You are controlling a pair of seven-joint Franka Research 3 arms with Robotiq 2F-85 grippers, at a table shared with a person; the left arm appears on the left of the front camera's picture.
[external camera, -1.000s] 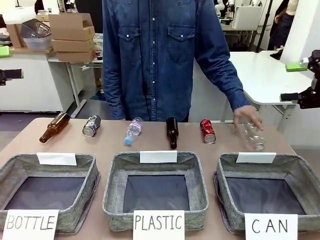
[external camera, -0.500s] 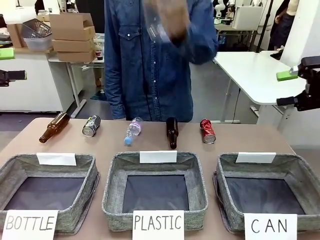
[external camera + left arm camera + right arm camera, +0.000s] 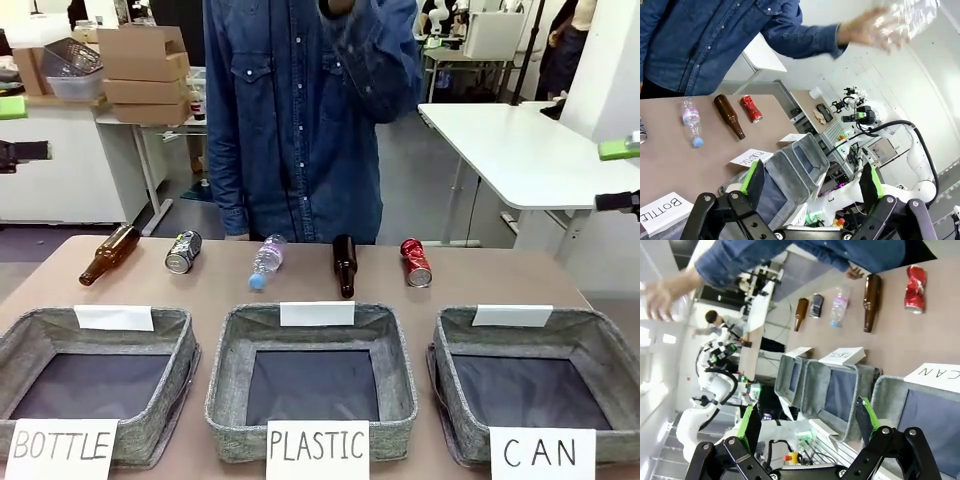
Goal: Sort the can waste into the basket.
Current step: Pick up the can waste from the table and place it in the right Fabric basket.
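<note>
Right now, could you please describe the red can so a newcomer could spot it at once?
On the brown table, five items lie in a row behind three grey baskets. The red can is at the row's right end, beside a dark glass bottle. It alone is shiny red; the other can is dark.

White table right; stacked cardboard boxes left; grey floor between.

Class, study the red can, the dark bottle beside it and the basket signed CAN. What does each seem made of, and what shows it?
Red can: likely thin metal, shiny red with bright glints, seemingly crumpled.
Dark bottle: probably brown glass, glossy with smooth highlights.
Basket: grey woven fabric, matte, with soft, slightly sagging walls.
</note>
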